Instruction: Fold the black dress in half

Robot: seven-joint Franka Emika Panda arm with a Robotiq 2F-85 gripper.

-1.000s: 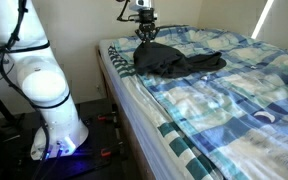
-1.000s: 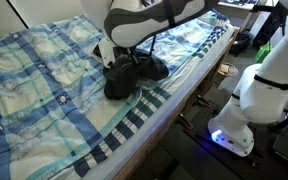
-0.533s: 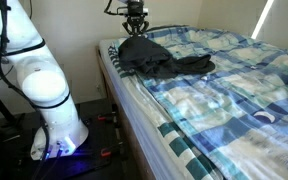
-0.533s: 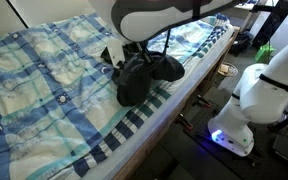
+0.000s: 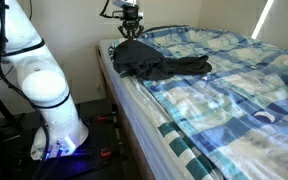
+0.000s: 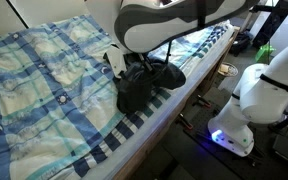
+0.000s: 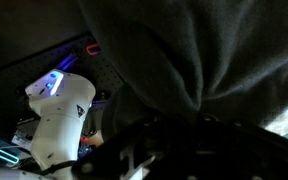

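Observation:
The black dress (image 5: 159, 61) lies bunched on the blue plaid bed near its corner, seen in both exterior views (image 6: 144, 85). My gripper (image 5: 130, 31) hangs over the dress's end at the bed's corner, shut on a raised peak of the fabric and holding it up. In the wrist view the dark cloth (image 7: 184, 50) fills most of the frame and hangs from the jaws (image 7: 179, 128), which are dark and barely visible.
The bed (image 5: 234, 110) with its blue plaid cover (image 6: 44, 90) fills most of the scene. The robot's white base (image 5: 54, 120) stands on the floor beside the bed and also shows in the wrist view (image 7: 59, 120). A wall lies behind the bed.
My gripper has carried the held end of the dress toward the bed's corner and edge. The dress has bunched and shifted with it.

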